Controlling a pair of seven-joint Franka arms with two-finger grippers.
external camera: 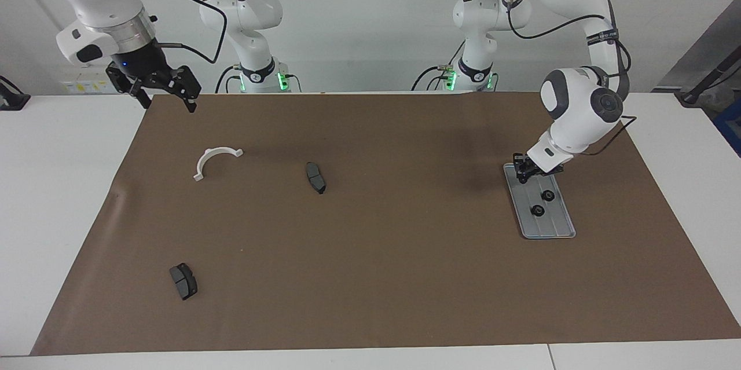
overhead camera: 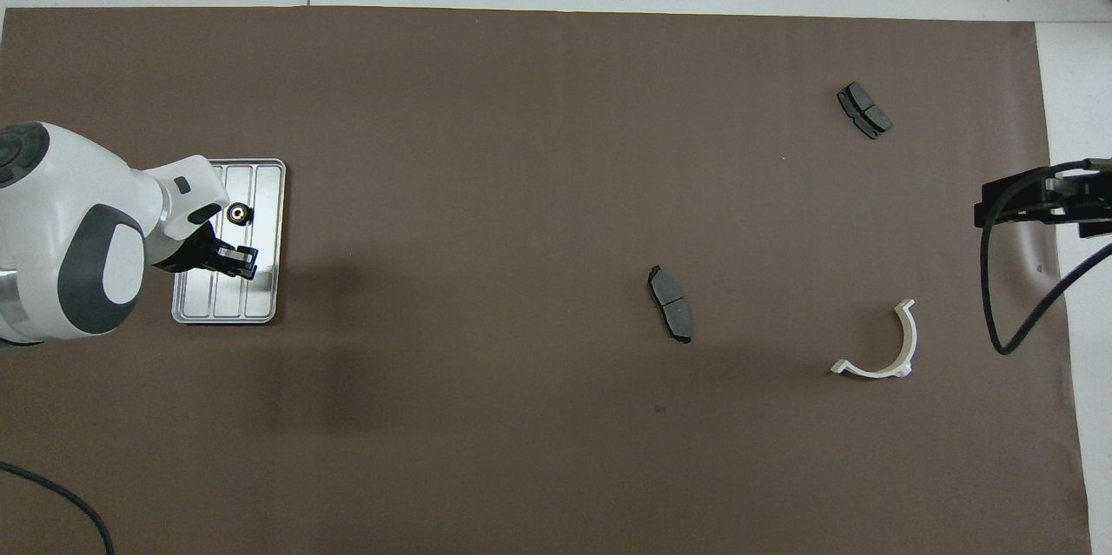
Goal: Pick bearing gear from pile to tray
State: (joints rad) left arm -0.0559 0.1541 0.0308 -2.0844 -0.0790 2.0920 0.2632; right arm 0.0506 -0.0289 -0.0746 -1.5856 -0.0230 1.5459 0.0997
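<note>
The silver ridged tray (external camera: 554, 227) lies toward the left arm's end of the table, and it also shows in the overhead view (overhead camera: 266, 190). Two small black gears (external camera: 547, 195) (external camera: 538, 210) rest on it. The overhead view shows only one gear (overhead camera: 238, 213); the arm hides the other. My left gripper (external camera: 524, 173) (overhead camera: 236, 261) is low over the tray's end nearer the robots. My right gripper (external camera: 165, 98) (overhead camera: 1038, 206) is open, empty and raised over the mat's edge at its own end. No gears show loose on the mat.
What is left of the pile lies on the brown mat (external camera: 405, 277): a white half-ring bracket (external camera: 215, 160) (overhead camera: 882, 351), one dark brake pad (external camera: 315, 178) (overhead camera: 671, 303) mid-table, and another (external camera: 183, 281) (overhead camera: 864, 110) farther from the robots.
</note>
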